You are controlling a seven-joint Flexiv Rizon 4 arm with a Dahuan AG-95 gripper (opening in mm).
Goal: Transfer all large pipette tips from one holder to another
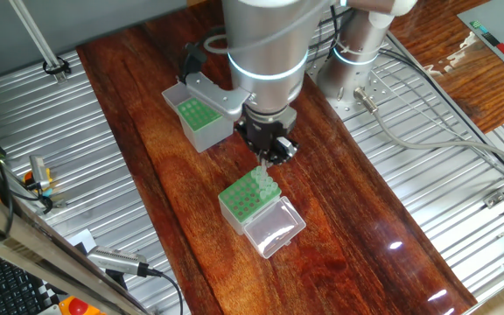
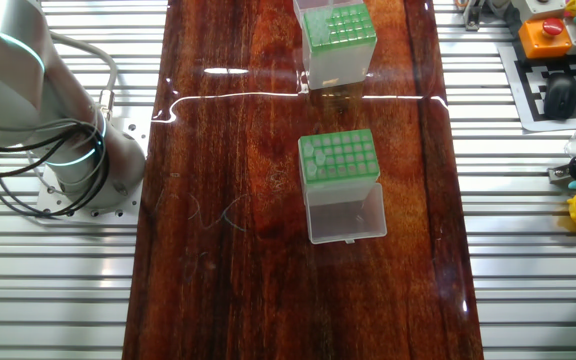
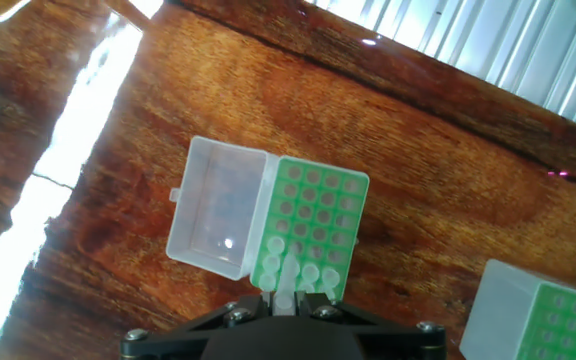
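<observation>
- The gripper (image 1: 267, 156) is seen from one fixed view above the shorter lidded box (image 1: 250, 200), with a large pipette tip (image 1: 264, 175) hanging between its fingers; the arm's head is missing from the other fixed view, where only the robot base (image 2: 78, 160) and part of the arm appear.
- The taller grey-sided holder (image 1: 196, 116) is shown behind the shorter box, well apart from it, on the wooden table (image 1: 164, 201).
- In the hand view, the jaws are closed on the tip's collar, directly over the near rows of the green plate (image 3: 313, 225), where several tips (image 3: 313, 275) are already seated.
- The clear lid (image 3: 218, 218) is laid open beside the plate.
</observation>
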